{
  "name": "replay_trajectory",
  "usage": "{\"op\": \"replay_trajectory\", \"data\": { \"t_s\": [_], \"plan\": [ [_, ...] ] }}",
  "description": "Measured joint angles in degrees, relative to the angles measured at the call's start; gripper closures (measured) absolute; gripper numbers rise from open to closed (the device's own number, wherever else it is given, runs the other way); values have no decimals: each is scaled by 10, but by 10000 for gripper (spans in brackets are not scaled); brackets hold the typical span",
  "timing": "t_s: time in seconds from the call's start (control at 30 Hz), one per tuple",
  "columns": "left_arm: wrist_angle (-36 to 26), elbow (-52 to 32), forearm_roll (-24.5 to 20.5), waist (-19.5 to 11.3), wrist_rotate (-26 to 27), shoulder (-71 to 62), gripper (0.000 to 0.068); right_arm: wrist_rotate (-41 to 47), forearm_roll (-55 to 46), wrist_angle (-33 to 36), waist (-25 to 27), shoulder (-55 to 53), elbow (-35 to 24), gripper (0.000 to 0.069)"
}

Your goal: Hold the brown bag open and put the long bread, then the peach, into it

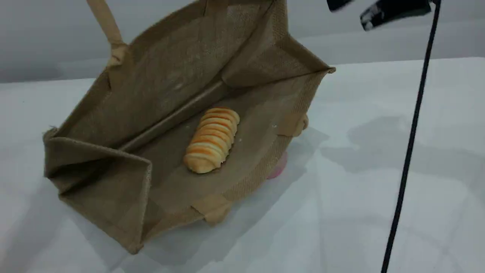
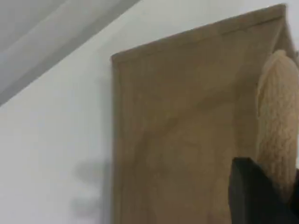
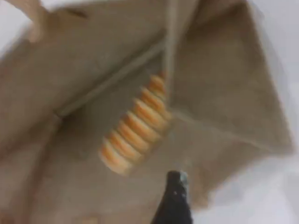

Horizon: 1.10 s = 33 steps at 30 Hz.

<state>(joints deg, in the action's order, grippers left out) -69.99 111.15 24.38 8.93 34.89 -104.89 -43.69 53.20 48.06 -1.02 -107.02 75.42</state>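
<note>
White table (image 1: 398,212), gray wall behind. On the L, the left gripper (image 2: 261,196) is pinched tight on a beige handle (image 2: 278,121), pulling it up so the brown bag (image 1: 166,94) stays wide open. The long bread (image 1: 213,139) lies inside on the bag's lower side. The peach (image 1: 278,167) peeks out just R of the bag, mostly hidden. On the R, the right gripper (image 3: 174,200) is spread wide w/ nothing in it, up above, prob. going for the peach next.
</note>
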Motion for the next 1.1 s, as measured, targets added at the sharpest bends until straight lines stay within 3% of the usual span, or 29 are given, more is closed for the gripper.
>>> {"op": "replay_trajectory", "data": {
  "t_s": [0.23, 0.5, 0.77, 1.1],
  "plan": [
    [-1, 46, 26, -46, -27, 0, 598, 36, -106, -20, 0, -1, 0, 140],
    [0, 82, 39, -66, -27, 0, 598, 46, -129, -23, -3, -10, -1, 140],
    [-1, 81, 41, -65, -27, 0, 598, 46, -138, -42, -67, -40, -2, 140],
    [-1, 81, 42, -65, -38, 0, 598, 45, -149, -117, -158, -79, -2, 140]
  ]
}}
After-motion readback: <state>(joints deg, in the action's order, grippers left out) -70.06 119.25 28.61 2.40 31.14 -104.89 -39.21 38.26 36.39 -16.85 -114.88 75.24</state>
